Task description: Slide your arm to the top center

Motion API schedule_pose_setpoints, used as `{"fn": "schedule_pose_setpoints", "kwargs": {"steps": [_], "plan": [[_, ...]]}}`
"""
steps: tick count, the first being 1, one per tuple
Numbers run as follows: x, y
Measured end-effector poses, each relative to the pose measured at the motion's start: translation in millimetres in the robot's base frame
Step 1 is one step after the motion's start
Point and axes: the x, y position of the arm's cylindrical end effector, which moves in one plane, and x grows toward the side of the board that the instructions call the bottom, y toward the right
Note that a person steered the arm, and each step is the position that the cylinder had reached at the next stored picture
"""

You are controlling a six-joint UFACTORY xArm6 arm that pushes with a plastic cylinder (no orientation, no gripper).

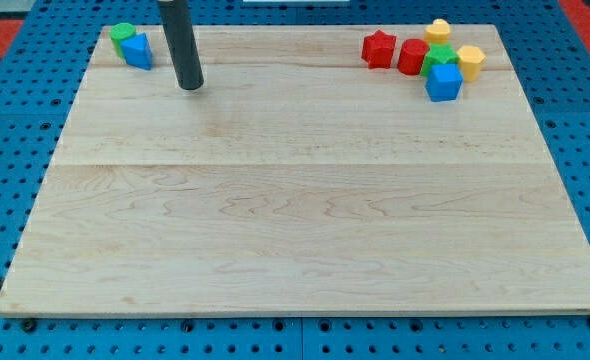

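Rod: a straight dark rod comes down from the view's top edge, left of centre, onto the pale wooden surface [305,230].
My tip: my tip [191,87] rests on the wood in the upper left part of the board, well to the view's left of the top centre.
Pincer: the arm carries no pincer, only the rod, so no open or closed state shows.
Nearest blocks: a green block [123,34] and a blue block [136,50] sit touching in the top left corner, just to the left of my tip and apart from it.
Far cluster: at the top right, a red star-shaped block [378,49] stands beside a red block [412,56]; a green block [438,57], a yellow block [437,32], a second yellow block [470,61] and a blue cube [443,83] crowd close together there.
Distance: the right-hand cluster lies well apart from my tip.
Surroundings: a blue perforated base [15,120] frames the board.
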Motion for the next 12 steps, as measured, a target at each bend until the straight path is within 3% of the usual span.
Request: {"fn": "schedule_pose_setpoints", "kwargs": {"steps": [7, 12], "plan": [[-17, 38], [-16, 166]]}}
